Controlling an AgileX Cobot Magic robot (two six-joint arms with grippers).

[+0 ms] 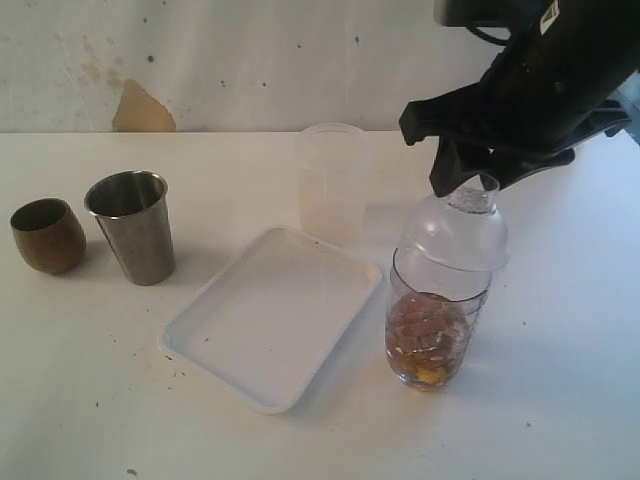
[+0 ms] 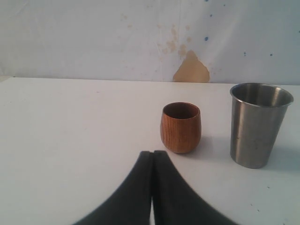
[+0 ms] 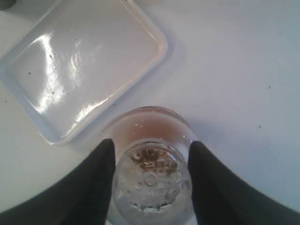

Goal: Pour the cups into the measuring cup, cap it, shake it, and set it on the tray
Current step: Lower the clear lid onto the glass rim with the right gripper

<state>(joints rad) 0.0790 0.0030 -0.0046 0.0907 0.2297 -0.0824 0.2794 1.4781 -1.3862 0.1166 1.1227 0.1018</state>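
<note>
Left fingers (image 2: 136,187) clenched, showing only in wrist view, pointing toward wooden cup (image 2: 181,127); tumbler (image 2: 257,125) standing just beside, apart. Tray (image 1: 270,320) lying centrally, its rim nearing measuring cup (image 1: 428,340). Right fingers (image 3: 101,168) grasping cap (image 1: 455,235), partly hiding its neck; cap sitting on measuring cup, brown contents blurring. Arm (image 1: 560,70) running off upper edge. Open counter (image 1: 570,380) stretching rightward.

Table (image 1: 560,400) bears wooden cup (image 1: 47,236), steel tumbler (image 1: 133,228), tray (image 1: 270,315), container (image 1: 331,185), measuring cup (image 1: 430,330).

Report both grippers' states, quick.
Left gripper: closed, holding nothing.
Right gripper: closed on the cap, which sits on the measuring cup.
</note>
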